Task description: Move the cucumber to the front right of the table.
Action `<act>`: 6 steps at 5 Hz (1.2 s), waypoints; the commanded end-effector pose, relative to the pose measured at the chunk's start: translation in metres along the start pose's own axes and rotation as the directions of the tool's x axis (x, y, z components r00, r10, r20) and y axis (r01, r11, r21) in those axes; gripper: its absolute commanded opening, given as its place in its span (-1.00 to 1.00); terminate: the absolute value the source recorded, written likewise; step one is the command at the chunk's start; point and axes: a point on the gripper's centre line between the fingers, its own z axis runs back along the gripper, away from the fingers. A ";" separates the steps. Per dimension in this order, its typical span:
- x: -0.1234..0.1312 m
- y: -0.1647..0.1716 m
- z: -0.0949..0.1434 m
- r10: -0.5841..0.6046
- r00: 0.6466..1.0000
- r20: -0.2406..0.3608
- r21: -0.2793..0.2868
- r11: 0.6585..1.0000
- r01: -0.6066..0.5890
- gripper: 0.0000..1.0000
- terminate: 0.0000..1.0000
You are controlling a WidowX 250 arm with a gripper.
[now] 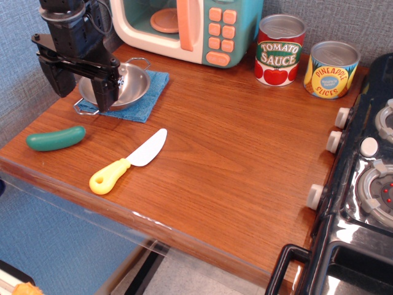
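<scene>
The cucumber (56,139) is seen lying near the table's (233,153) front-left corner, its long axis running roughly 8 to 2 o'clock, almost along the front edge. From the gripper (83,83) it is found at about 7 o'clock, near but apart. The jaws are held wide open and nothing is gripped. A knife (128,161) is laid just at 4 o'clock of the cucumber, across the likely path rightward. A pan (126,86) on a blue cloth (150,92) is partly hidden behind the gripper. Two cans and a stove are kept well apart.
</scene>
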 end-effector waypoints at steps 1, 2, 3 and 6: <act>0.000 0.000 0.000 0.000 1.000 0.000 0.000 1.000 0.000 1.00 -1.00; -0.003 0.015 -0.011 -0.028 0.999 -0.016 0.030 0.999 0.029 1.00 -1.00; -0.004 0.032 -0.023 -0.068 0.997 -0.029 0.078 0.994 0.071 1.00 -1.00; -0.037 0.081 -0.047 -0.207 0.970 -0.129 0.049 0.975 0.215 1.00 -1.00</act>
